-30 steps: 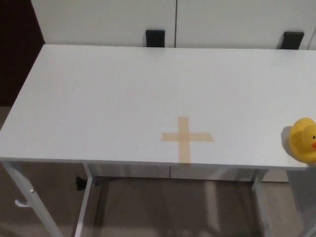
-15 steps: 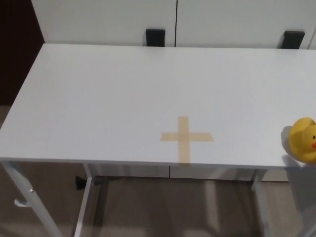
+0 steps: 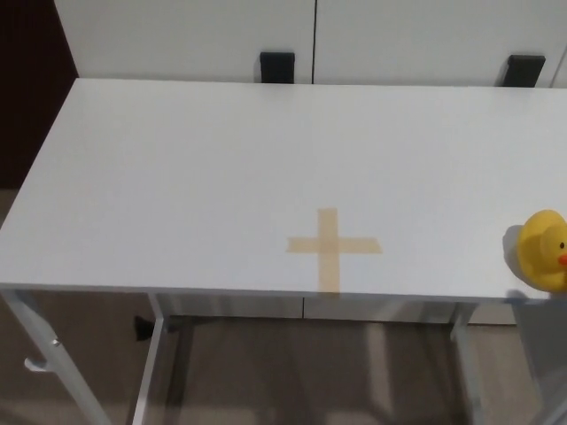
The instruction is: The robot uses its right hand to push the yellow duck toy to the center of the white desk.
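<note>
White laminate is filling most of the frame as the desk [image 3: 221, 168] is being viewed from above. At the right edge of the frame, just above the desk's near edge, the duck [image 3: 543, 250] is being seen, yellow with an orange beak turned toward the right, partly cut off by the frame. A tan tape cross [image 3: 333, 247] is being shown at lower centre, well apart from the duck and to its left. Along the top of the frame, two black brackets [image 3: 276, 66] are being seen against a white wall [image 3: 177, 35]. Grey legs [image 3: 155, 363] are being shown below the desk. Neither hand is being shown, so nothing can be told of the fingers.
</note>
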